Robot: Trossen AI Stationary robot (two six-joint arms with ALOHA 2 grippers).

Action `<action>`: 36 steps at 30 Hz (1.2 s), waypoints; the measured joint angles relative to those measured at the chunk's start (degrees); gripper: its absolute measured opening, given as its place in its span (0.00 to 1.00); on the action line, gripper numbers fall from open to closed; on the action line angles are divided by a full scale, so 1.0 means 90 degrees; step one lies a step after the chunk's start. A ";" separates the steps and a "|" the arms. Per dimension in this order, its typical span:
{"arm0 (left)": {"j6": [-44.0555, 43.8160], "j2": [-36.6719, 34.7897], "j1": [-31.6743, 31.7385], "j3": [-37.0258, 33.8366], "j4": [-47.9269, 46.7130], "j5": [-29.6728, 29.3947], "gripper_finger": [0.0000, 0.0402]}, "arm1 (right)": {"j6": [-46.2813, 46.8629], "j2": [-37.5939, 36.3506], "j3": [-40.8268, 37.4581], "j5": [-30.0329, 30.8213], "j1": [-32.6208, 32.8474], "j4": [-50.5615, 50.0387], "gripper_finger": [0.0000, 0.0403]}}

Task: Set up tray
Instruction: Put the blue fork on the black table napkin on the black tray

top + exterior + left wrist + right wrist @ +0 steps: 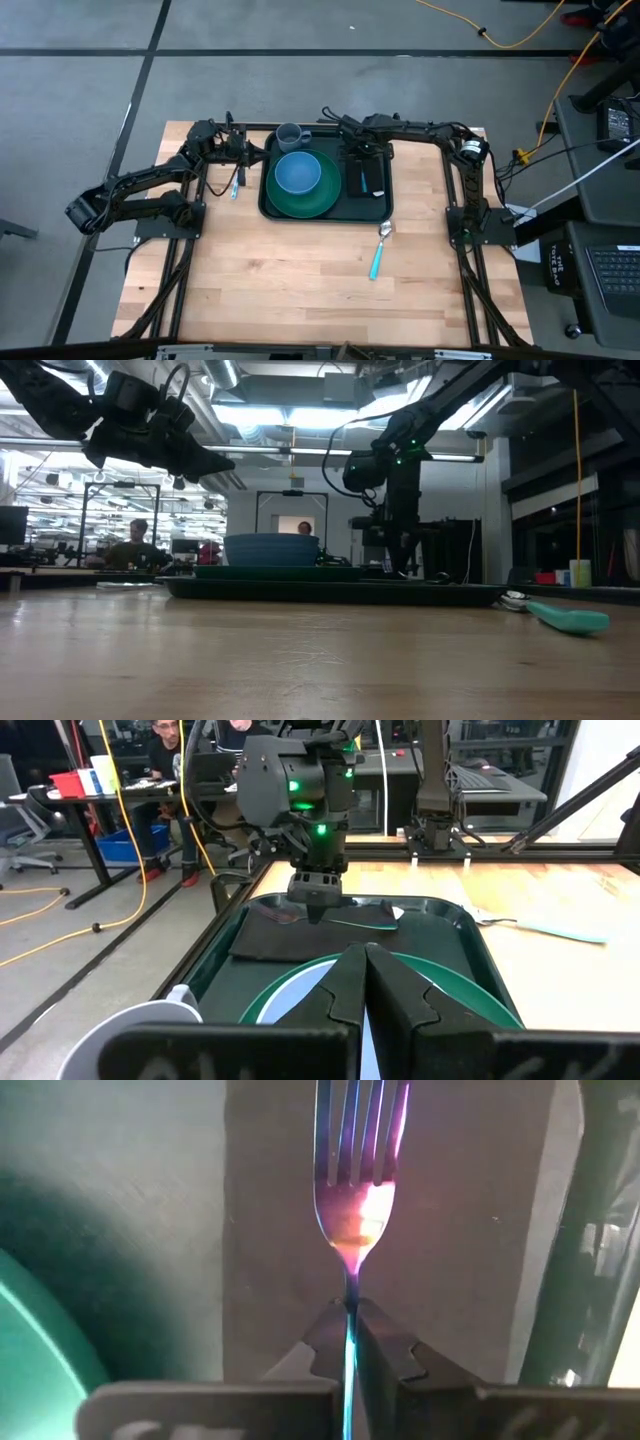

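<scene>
The dark green tray [272, 205] lies at the middle of the table's far half. It carries a green plate [318, 203] with a blue bowl [297, 172], a grey cup [290, 134] and a black napkin [372, 180]. My right gripper [350, 1312] points down over the napkin, shut on a shiny fork [355, 1200]. My left gripper [365, 982] hovers shut and empty beside the tray's far left corner, near the cup. My right gripper pinches the fork's thin stem [350, 1280] just behind the tines between its two fingers. The fingers come from above, pointing down, across the fork. The fork lies level over the napkin [280, 1230]; whether it rests on the cloth I cannot tell.
A spoon with a teal handle [379, 252] lies on the wood near the tray's near right corner. Another blue-handled utensil [236, 186] lies left of the tray. The near half of the table [300, 290] is bare wood. People sit at desks beyond the table.
</scene>
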 joint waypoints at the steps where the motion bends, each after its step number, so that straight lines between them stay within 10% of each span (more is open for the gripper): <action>1: 0.0000 0.0000 -0.0001 0.0000 -0.0005 0.0000 0.01 | 0.0000 0.0000 -0.0005 0.0000 0.0000 -0.0014 0.04; 36: -0.0071 0.0000 0.0002 0.0000 -0.0015 0.0000 0.01 | 0.0041 0.0000 -0.0009 0.0231 0.0002 -0.0009 0.06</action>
